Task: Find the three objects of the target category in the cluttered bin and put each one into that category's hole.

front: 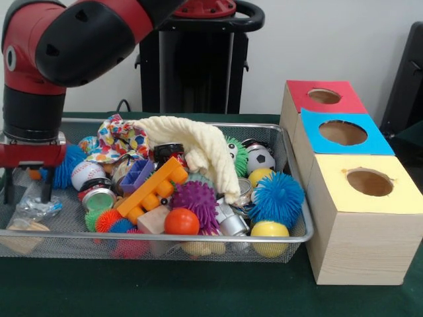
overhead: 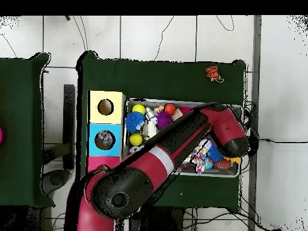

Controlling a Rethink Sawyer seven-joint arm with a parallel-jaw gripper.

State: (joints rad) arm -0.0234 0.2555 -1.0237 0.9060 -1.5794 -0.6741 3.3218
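The wire-mesh bin [front: 165,242] lies on the green table, full of toys; it also shows in the overhead view [overhead: 180,101]. The blue-surround hole [front: 343,133] is in the middle of three wooden boxes to the bin's right, also seen in the overhead view [overhead: 104,139]. My gripper [front: 28,193] is low in the bin's left end, fingers [front: 47,188] apart and holding nothing, over a clear plastic piece [front: 34,207]. A blue spiky ball [front: 69,165] sits right beside it. In the overhead view the arm [overhead: 180,141] hides the gripper.
The bin holds a cream cloth [front: 198,146], an orange toy [front: 153,190], a purple spiky ball [front: 196,202], a blue spiky ball [front: 276,197], an orange ball [front: 181,222], yellow balls [front: 269,236] and a baseball [front: 87,174]. Red-surround [front: 324,96] and yellow-surround [front: 369,182] holes flank the blue one.
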